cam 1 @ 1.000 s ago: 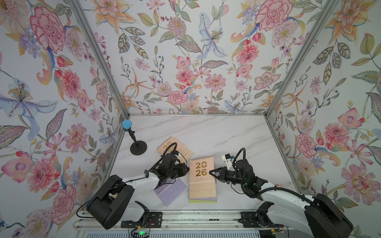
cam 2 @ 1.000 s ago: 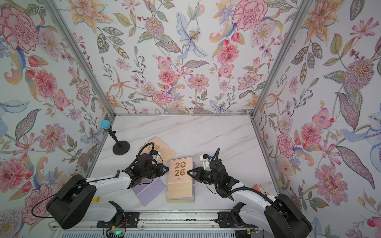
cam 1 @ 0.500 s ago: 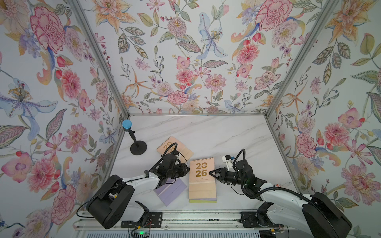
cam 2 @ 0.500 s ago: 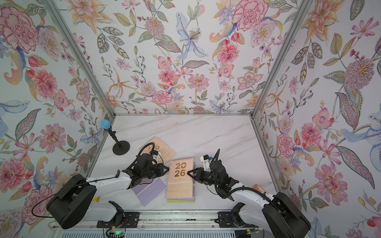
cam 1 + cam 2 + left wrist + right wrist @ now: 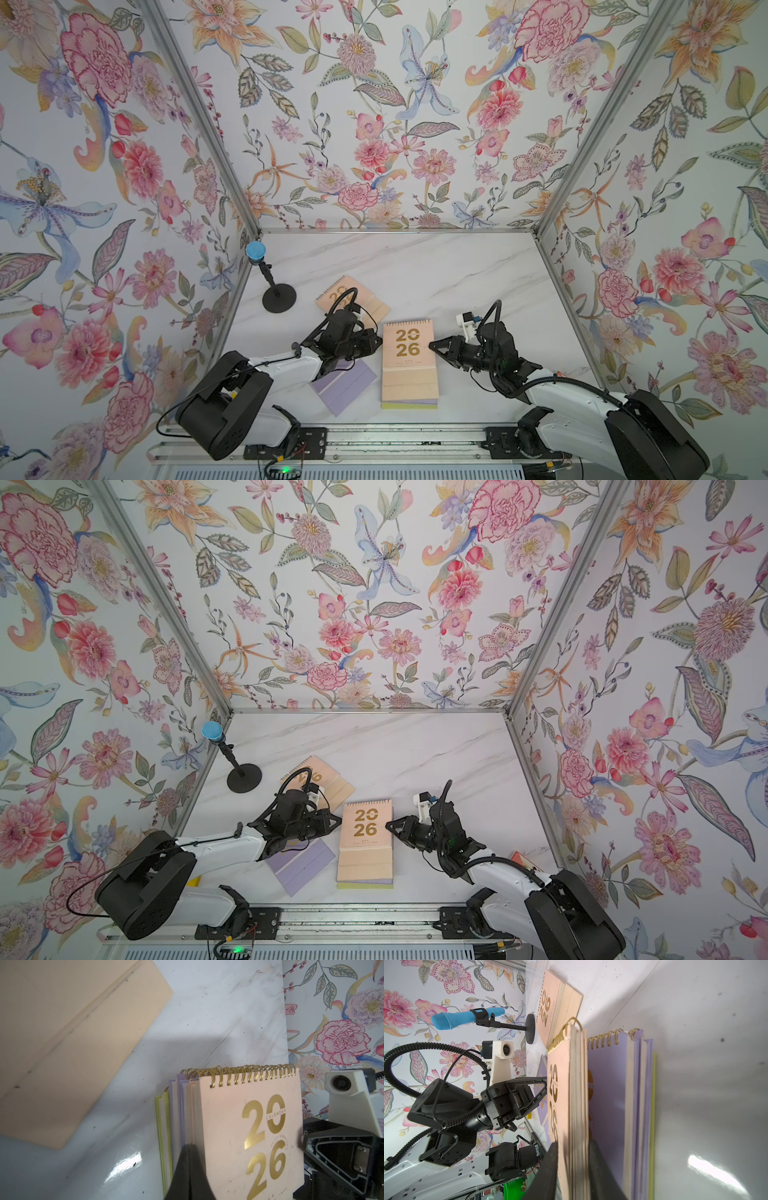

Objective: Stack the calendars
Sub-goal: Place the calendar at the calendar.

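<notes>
Uppermost, peach calendar (image 5: 409, 374) over lilac, yellow-green ones (image 5: 608, 1105); left jaws together, right jaws astride it.

FREE: back half and back-right corner of white marble tabletop (image 5: 436, 266) | BLOCKED: blue-headed microphone on black stand (image 5: 279, 298) by left edge; flat peach spiral-bound calendar (image 5: 374, 305) near it; peach-topped calendar stack (image 5: 409, 374) front centre; flat lilac calendar (image 5: 349, 386) beside it

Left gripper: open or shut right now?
The left gripper is shut: in the left wrist view its fingers meet with no gap and nothing between them, beside the calendar stack.
</notes>
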Robot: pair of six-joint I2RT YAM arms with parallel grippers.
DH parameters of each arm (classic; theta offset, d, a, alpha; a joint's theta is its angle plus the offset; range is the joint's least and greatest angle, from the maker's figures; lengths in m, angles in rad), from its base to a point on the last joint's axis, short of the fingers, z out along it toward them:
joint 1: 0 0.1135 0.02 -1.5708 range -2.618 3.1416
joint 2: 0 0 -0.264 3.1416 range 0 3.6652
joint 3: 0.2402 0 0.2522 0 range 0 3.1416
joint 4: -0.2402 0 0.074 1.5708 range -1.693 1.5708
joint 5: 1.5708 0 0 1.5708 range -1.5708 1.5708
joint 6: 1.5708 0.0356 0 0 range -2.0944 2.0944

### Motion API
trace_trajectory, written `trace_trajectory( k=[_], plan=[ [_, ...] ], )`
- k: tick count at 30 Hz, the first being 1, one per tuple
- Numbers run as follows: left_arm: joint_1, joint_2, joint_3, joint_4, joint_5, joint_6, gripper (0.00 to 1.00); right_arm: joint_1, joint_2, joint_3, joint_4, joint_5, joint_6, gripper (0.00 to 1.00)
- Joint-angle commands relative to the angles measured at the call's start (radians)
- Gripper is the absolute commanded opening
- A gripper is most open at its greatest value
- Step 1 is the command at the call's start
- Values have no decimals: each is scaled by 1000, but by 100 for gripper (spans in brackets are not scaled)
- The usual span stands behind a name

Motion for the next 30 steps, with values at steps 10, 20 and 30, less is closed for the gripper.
trace_trajectory(
  k=[10,20,30],
  plan=[
    [-12,11,-9,-1,-2,-4,0,-45,54,14,30,-41,-33,29],
    [12,13,24,-48,-7,20,0,-86,-11,20,-58,-44,-56,38],
    [153,-58,121,-296,-102,160,0,-148,-77,164,-353,-5,-183,46]
  ],
)
